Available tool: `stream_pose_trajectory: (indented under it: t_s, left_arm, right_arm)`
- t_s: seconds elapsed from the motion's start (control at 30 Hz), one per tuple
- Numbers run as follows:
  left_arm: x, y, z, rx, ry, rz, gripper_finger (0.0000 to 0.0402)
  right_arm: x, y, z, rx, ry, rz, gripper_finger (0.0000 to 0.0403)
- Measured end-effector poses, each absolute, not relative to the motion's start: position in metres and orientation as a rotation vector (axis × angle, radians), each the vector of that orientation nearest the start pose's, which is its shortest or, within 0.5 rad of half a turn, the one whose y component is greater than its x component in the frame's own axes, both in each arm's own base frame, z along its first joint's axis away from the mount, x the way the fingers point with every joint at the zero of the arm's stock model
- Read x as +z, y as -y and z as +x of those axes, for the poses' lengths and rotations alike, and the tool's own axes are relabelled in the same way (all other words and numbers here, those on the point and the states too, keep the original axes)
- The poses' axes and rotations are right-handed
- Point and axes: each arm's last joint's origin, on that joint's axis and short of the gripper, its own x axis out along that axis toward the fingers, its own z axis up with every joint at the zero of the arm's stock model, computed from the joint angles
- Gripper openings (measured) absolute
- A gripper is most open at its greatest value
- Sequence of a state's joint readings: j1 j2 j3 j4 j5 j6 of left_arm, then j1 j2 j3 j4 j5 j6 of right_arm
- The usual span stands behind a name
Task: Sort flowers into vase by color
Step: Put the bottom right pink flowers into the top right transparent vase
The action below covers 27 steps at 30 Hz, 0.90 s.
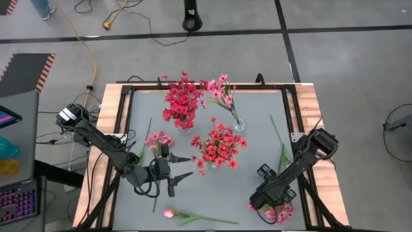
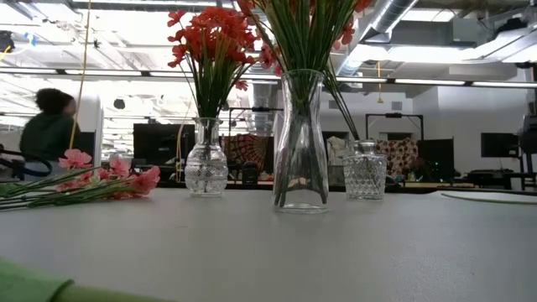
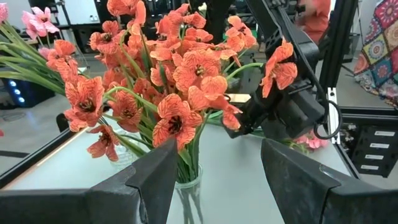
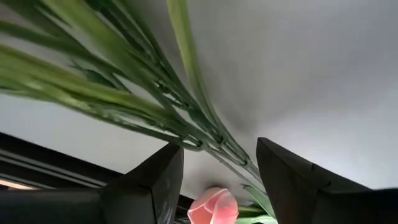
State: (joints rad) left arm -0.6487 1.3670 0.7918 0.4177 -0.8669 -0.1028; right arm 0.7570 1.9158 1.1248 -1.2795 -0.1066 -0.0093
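Right hand low over pink flowers at the desk near-right corner, fingers apart, stems between them. Left hand waits open by the red bouquet. Advice: close squarely on the stems, below the blossoms, before lifting.

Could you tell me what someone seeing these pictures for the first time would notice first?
Most likely the two full bunches of red flowers standing in glass vases at the middle of the table, one just ahead of the open left tool. Beside them a small vase holds a thin spray of light pink flowers. The right tool sits low at the table's near right corner, open over pink flowers lying there.
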Motion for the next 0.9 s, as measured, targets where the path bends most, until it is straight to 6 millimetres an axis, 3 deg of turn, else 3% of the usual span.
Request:
stream_pose_trajectory:
  t_s: [0.2, 0.63, 0.9]
  left_arm:
    - [0.2651, 0.1577, 0.2445, 0.222, -0.107, 0.01, 0.0221]
    - [0.2646, 0.1577, 0.2445, 0.223, -0.111, 0.014, 0.0221]
    - [0.2647, 0.1577, 0.2445, 0.224, -0.111, 0.014, 0.0221]
  right_arm:
    - [0.1289, -0.1939, 0.2007, 0.53, -2.017, -0.684, 0.0197]
    - [0.1297, -0.1943, 0.1999, 0.548, -2.033, -0.653, 0.0046]
    - [0.1384, -0.1906, 0.1986, 0.524, -2.041, -0.637, 0.0034]
